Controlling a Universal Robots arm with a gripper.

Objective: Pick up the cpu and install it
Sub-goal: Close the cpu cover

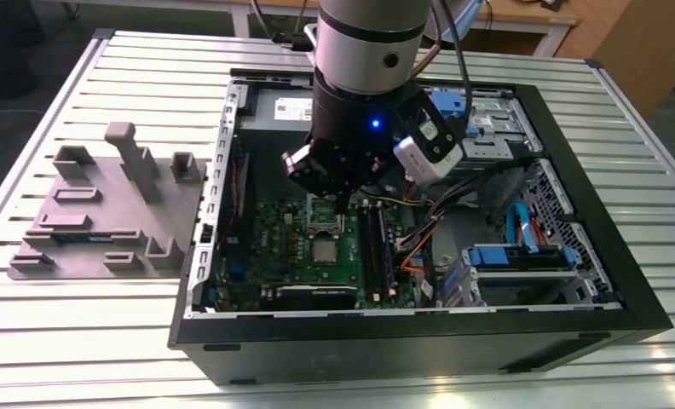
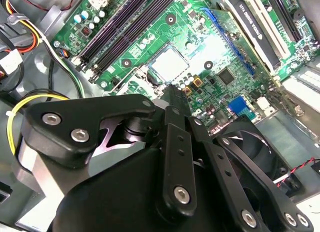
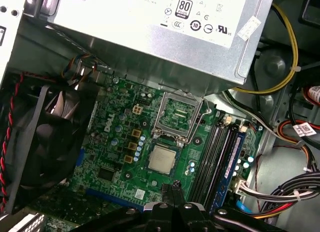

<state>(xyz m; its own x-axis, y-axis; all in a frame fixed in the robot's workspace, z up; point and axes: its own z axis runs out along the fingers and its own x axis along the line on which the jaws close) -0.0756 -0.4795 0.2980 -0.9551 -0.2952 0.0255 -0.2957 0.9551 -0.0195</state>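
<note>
First wrist view, cpu position: the cpu [image 3: 162, 159] lies flat in its socket on the green motherboard [image 3: 115, 157], with the socket's metal load frame [image 3: 178, 116] swung open just beside it, toward the power supply box [image 3: 150, 27].
Second wrist view, cpu position: the cpu [image 2: 170, 63] shows as a pale square beyond the fingertips, beside the black memory slots [image 2: 127, 24].
Exterior view, cpu position: the cpu [image 1: 323, 250] sits mid-board inside the open computer case [image 1: 429, 345], which rests on the slatted surface [image 1: 110, 341] next to a grey plastic fixture [image 1: 99, 209].
Gripper: the gripper [image 3: 174, 186] hangs above the board near the cpu, not touching it; its fingers [image 2: 176, 99] look pressed together with nothing between them.
Handling, judged: light, thin and rigid; the smooth metal lid is likely slippery, and the contact side underneath is probably fragile.
Where to hold, judged: by two opposite edges of the square, keeping it level; pressing on the lid or tilting it risks damage to the socket.
Orientation: lid faces up, flat to the board.
Long axis: none to speak of, since the chip is square; its edges run parallel to the memory slots and the load frame.
</note>
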